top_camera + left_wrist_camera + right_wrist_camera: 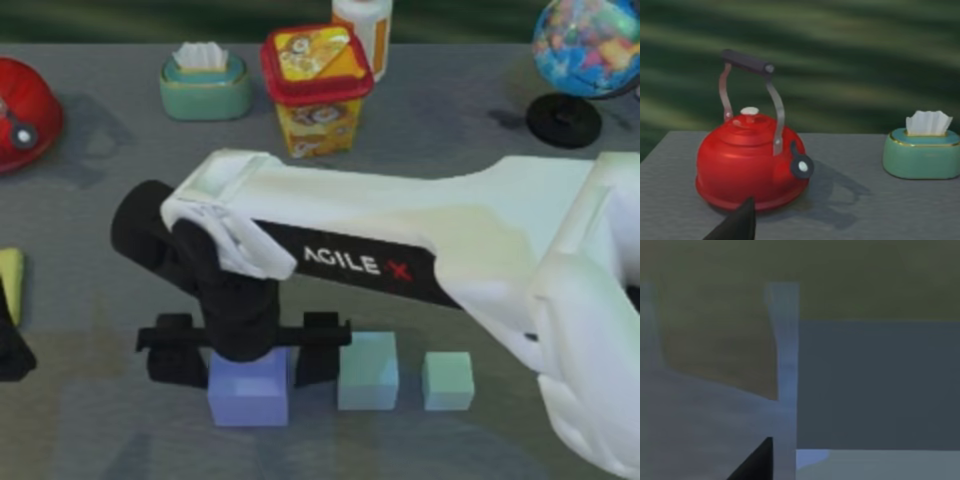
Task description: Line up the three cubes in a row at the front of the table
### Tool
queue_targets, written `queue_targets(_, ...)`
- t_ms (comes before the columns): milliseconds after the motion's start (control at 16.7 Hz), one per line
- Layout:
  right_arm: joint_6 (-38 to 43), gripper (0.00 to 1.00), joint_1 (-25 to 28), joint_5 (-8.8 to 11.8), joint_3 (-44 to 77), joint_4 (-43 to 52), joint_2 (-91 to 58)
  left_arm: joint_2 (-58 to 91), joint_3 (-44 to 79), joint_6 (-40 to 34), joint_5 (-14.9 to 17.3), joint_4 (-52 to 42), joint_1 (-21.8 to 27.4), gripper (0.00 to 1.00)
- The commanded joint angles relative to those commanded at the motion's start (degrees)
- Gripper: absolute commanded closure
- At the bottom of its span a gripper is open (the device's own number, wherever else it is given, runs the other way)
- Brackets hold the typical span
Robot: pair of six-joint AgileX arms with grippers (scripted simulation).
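At the table's (90, 200) front, the right tool (247, 350) stands spread astride the lavender-blue cube (248, 392), beside two smaller cubes

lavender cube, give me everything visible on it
The large lavender-blue cube is plain, matte and unmarked, sitting flat and square on the grey table near the front edge. It is the leftmost and biggest of the row, with the medium light blue cube beside it across a narrow gap and the small teal cube farther right. The right hand is directly over it, black fingers straddling its sides and hiding its rear top edge. Whether they touch it is unclear.
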State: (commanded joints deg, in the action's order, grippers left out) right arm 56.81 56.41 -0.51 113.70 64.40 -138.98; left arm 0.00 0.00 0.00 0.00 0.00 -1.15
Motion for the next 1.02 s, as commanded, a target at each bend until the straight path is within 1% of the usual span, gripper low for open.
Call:
queue_targets(540,0.0,0.00,0.1,0.0,1.0,1.0,0.1,0.0,0.0,0.0,0.0,0.0,0.0,0.00)
queue_targets(660,0.1,0.00,0.1,0.0,4.2,4.3,0.4,0.0,0.0,0.0,0.0,0.0,0.0,0.00)
queue_targets(840,0.1,0.00,0.3,0.0,10.2,11.8,1.1,0.0,0.0,0.0,0.0,0.0,0.0,0.00)
queue_targets(1020,-0.1,0.00,0.4,0.0,12.9,14.6,1.7,0.0,0.0,0.0,0.0,0.0,0.0,0.00)
